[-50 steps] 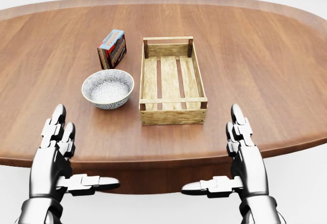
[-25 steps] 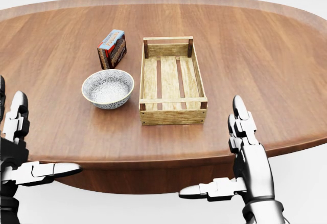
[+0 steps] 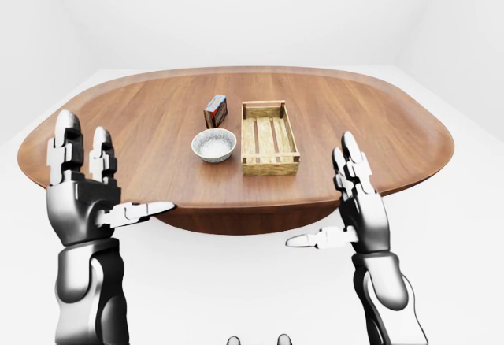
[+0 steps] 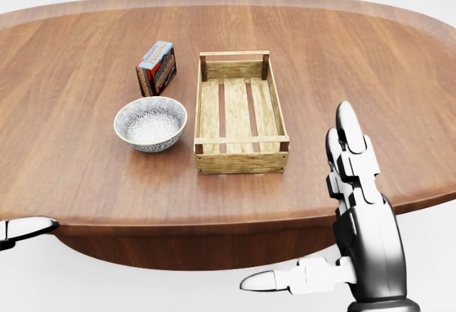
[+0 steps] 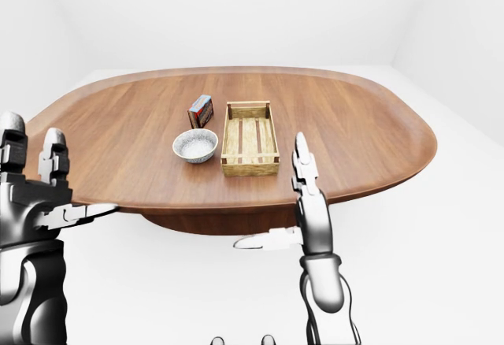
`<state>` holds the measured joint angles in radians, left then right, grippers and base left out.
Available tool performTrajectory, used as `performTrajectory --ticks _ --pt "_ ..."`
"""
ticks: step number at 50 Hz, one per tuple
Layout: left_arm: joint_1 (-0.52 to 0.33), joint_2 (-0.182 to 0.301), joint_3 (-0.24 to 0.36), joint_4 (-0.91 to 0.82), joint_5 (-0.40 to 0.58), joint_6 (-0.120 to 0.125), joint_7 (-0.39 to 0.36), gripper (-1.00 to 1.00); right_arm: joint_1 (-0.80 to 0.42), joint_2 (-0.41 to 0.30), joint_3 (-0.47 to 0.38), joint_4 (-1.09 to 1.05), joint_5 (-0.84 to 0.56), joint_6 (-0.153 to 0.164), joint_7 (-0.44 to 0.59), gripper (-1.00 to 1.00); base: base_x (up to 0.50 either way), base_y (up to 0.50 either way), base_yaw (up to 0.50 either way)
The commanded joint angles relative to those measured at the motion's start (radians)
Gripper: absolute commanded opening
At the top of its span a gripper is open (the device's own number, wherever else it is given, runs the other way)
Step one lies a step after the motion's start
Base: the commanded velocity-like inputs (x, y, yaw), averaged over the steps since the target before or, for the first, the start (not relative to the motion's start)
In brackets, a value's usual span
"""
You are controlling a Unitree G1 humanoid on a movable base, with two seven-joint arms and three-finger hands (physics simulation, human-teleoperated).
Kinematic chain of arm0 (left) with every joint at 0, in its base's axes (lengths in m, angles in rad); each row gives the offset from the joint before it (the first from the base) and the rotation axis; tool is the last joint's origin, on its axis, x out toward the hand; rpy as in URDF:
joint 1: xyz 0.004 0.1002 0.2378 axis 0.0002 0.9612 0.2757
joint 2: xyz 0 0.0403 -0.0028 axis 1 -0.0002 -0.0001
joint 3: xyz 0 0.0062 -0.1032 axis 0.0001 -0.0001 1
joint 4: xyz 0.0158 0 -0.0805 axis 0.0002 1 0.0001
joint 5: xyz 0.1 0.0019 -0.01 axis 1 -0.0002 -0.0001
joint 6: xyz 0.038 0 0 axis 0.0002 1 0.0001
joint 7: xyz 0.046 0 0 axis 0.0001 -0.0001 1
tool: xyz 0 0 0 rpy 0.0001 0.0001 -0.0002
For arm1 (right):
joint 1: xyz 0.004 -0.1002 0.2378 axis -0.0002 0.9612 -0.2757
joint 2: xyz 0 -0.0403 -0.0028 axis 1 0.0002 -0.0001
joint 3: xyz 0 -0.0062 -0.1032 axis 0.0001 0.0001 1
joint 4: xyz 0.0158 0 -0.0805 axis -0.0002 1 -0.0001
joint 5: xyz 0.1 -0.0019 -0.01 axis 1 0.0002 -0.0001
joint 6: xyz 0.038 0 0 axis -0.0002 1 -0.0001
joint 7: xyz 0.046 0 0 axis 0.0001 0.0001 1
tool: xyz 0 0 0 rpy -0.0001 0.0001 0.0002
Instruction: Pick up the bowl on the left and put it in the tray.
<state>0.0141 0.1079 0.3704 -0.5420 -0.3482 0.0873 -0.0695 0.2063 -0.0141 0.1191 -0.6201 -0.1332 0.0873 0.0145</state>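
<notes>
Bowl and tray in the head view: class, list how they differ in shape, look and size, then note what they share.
The bowl is round; the tray is rectangular. The bowl has a grey-white patterned surface; the tray is bare slatted wood. The bowl is smaller than the tray. Both stand upright and empty on the table, untouched.

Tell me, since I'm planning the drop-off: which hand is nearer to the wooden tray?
Right. The right hand is below-right of the tray in the head view; the left hand is far left, beyond the bowl.
</notes>
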Motion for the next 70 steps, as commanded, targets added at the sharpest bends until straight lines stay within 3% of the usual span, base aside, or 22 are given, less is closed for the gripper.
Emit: performTrajectory --ticks 1,17,34,44,70 --pt "-0.011 0.016 0.036 -0.013 -0.034 0.000 0.008 1.00 0.038 -0.011 0.033 -0.126 -0.025 0.000 -0.017 1.00 0.00 0.00 0.00" --pt "-0.008 0.017 0.031 -0.018 -0.035 0.000 0.012 1.00 0.040 -0.014 0.037 -0.152 -0.049 0.000 -0.026 1.00 0.00 0.00 0.00" --pt "-0.005 0.017 0.036 -0.027 -0.036 0.000 0.010 1.00 0.040 -0.012 0.051 -0.156 -0.051 0.000 -0.028 1.00 0.00 0.50 0.00" --pt "-0.003 0.016 0.039 -0.033 -0.037 0.000 0.009 1.00 0.046 -0.022 0.063 -0.175 -0.028 0.000 -0.033 1.00 0.00 0.00 0.00" --pt "-0.008 0.020 0.046 -0.027 -0.044 0.000 0.010 1.00 0.049 -0.028 0.087 -0.184 -0.042 0.000 -0.030 1.00 0.48 0.17 0.00"
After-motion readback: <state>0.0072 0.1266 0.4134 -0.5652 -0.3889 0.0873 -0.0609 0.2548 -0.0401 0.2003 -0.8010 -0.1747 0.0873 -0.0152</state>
